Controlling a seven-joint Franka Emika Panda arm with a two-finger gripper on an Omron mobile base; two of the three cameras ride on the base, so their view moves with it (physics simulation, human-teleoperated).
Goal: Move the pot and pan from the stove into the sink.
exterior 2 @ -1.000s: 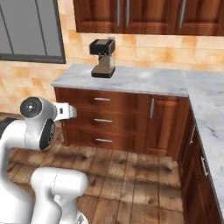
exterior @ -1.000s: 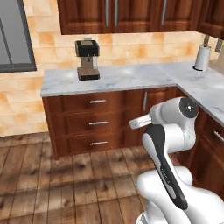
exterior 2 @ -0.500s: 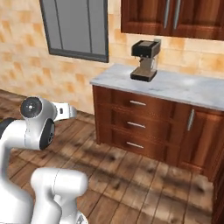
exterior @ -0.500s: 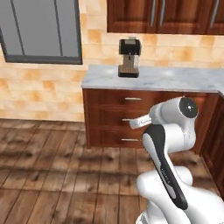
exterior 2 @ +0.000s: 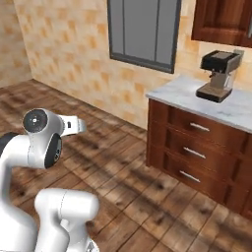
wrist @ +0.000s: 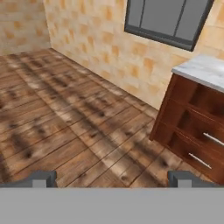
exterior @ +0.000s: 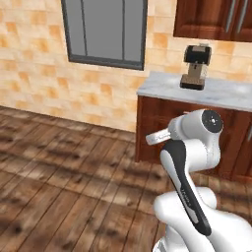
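Observation:
The pot, the pan, the stove and the sink are out of view. My gripper [wrist: 111, 179] is open, its two dark fingertips [wrist: 40, 178] standing wide apart with nothing between them. It points down and forward over a wooden floor [wrist: 74, 127] towards the corner of a brown cabinet [wrist: 192, 131]. The white arm [exterior: 194, 147] is folded close above the base.
A coffee machine [exterior: 196, 66] stands on a white marble counter [exterior: 162, 84] above wooden drawers [exterior 2: 197, 152]. A grey window [exterior: 104, 32] is set in the tiled wall [exterior: 34, 83]. Wooden floor [exterior: 59, 167] spreads to the left.
The whole picture has shifted: the base has turned left. The counter and coffee machine now lie to the right, and the window and open floor have come into view. The gripper stays open.

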